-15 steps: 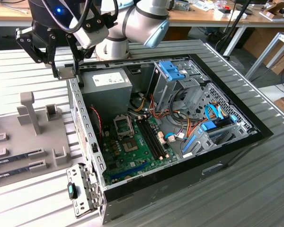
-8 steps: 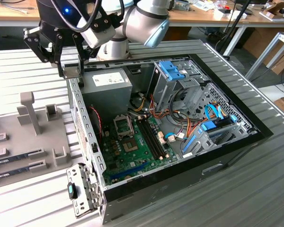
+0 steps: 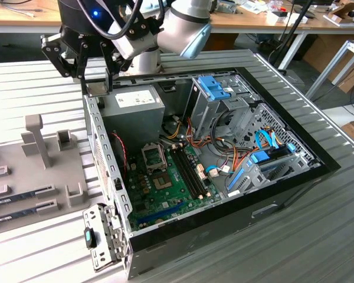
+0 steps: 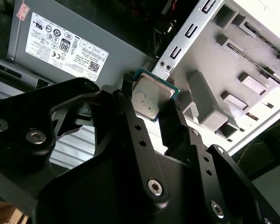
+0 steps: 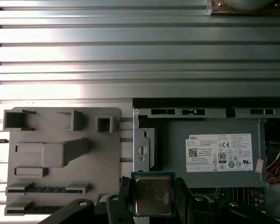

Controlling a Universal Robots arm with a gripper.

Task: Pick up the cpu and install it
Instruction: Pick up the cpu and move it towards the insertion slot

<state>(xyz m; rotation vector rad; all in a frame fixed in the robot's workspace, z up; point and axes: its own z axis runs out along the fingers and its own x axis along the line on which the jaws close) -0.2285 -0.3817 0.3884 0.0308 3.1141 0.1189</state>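
Gripper (image 4: 149,101) is clamped on the cpu (image 4: 151,94) by two opposite edges in both wrist views; I see it held over the computer case (image 3: 101,138) rim, beside the power supply (image 5: 214,147).

1. I find the exterior view standing off, looking obliquely down into the computer case (image 3: 224,224).
2. First wrist view faces straight down; second sits closer, tilted.
3. Both wrist views share gripper (image 5: 153,186) (image 4: 148,103), cpu (image 5: 153,198) (image 4: 151,95), power supply (image 5: 214,151) (image 4: 60,46).
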